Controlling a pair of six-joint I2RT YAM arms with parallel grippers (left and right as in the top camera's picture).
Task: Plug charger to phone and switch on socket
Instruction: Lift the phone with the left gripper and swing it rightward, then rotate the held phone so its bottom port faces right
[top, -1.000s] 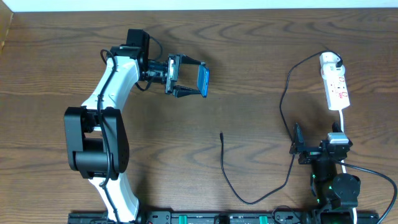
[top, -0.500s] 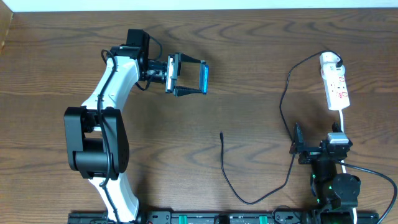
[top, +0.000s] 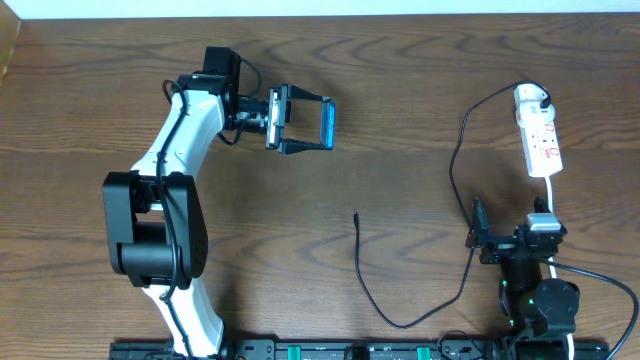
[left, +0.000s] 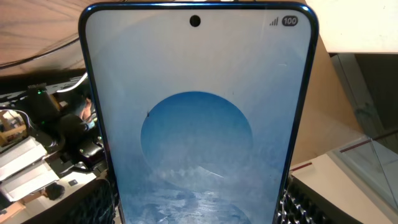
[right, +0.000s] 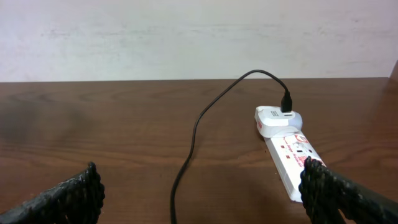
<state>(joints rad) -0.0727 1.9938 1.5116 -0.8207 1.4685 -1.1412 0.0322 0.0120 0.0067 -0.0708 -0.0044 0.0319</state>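
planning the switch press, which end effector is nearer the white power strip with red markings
Right. The right end effector sits close to the white power strip; the left end effector is far away, gripping the blue-screen smartphone.

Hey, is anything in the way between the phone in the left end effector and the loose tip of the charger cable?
Nothing visible. The left end effector grips the phone on edge. The charger tip lies loose nearer the robot's base, with only bare table between them.
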